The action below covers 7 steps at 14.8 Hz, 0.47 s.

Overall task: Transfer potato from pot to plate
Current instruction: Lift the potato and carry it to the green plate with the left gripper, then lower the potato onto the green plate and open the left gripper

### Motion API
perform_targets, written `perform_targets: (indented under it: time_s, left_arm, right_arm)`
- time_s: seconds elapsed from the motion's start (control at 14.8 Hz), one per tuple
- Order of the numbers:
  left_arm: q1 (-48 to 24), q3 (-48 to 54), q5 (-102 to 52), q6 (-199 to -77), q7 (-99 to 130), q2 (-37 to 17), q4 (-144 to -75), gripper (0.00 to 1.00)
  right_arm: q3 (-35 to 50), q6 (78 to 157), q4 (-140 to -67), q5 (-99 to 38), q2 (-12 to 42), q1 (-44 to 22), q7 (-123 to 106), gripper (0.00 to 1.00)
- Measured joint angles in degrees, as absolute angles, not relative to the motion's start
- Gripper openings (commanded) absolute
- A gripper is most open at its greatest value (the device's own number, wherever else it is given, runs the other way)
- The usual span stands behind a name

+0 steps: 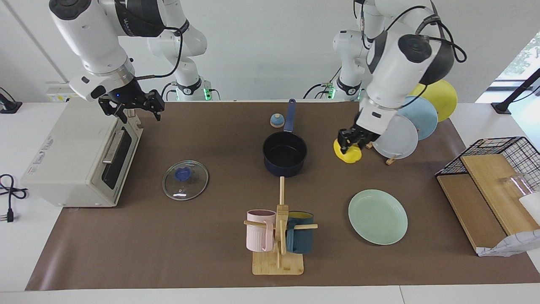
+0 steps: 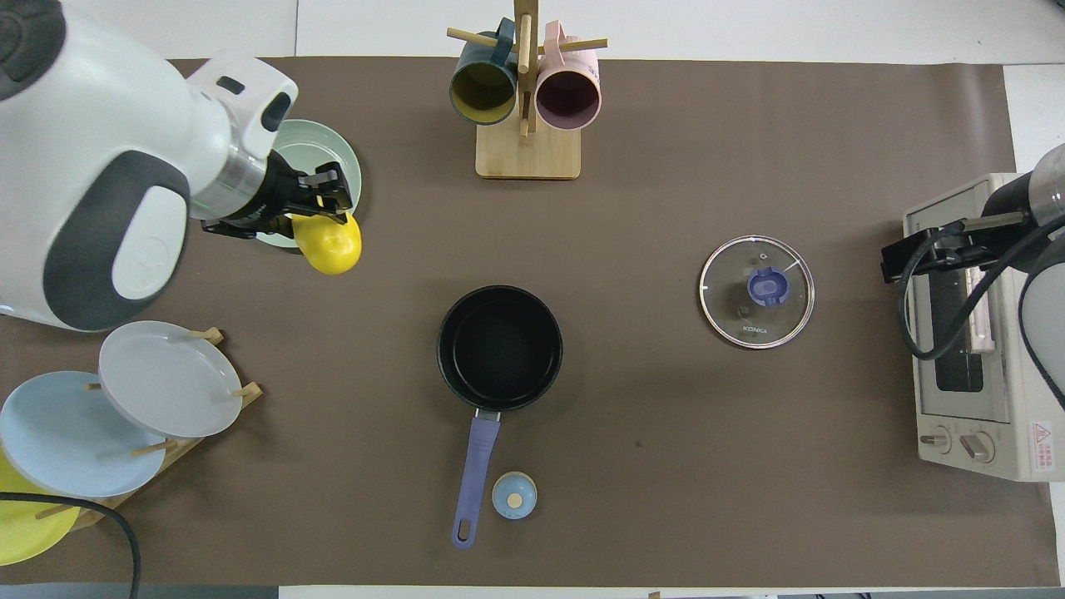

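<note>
My left gripper [image 1: 352, 142] is shut on the yellow potato [image 1: 348, 154] and holds it in the air over the mat, between the pot and the plate rack. In the overhead view the gripper [image 2: 323, 212] and the potato [image 2: 333, 244] overlap the rim of the mint-green plate [image 2: 348, 162]. That plate [image 1: 377, 216] lies empty, farther from the robots. The navy pot [image 1: 284, 153] stands mid-table with nothing in it [image 2: 499, 348], its blue handle pointing toward the robots. My right gripper [image 1: 136, 109] waits open above the toaster oven [image 2: 897, 258].
A glass lid [image 1: 185, 180] lies between the pot and the toaster oven [image 1: 80, 160]. A wooden mug rack [image 1: 279, 236] with two mugs stands farther out than the pot. A plate rack [image 1: 411, 122] and a wire basket [image 1: 502, 156] sit at the left arm's end. A small blue dome [image 1: 277, 120] lies beside the pot's handle.
</note>
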State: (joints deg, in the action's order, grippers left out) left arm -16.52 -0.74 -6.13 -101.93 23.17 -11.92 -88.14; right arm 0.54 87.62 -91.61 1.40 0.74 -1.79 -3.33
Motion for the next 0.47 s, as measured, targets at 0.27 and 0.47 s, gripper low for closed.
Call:
perform_targets:
  time_s: [0.27, 0.47]
  left_arm:
    - [-10.24, -0.83, -6.39, -110.14, 10.66, -18.32, -88.03, 0.00]
    - [-9.33, -0.83, -5.88, -116.73, 7.25, -24.99, -87.98, 0.00]
  right_arm:
    - [0.28, 86.60, -90.38, 1.40, 0.70, -1.33, -3.04, 1.00]
    - [0.20, 86.61, -90.22, 1.38, 0.70, -0.78, -3.04, 1.00]
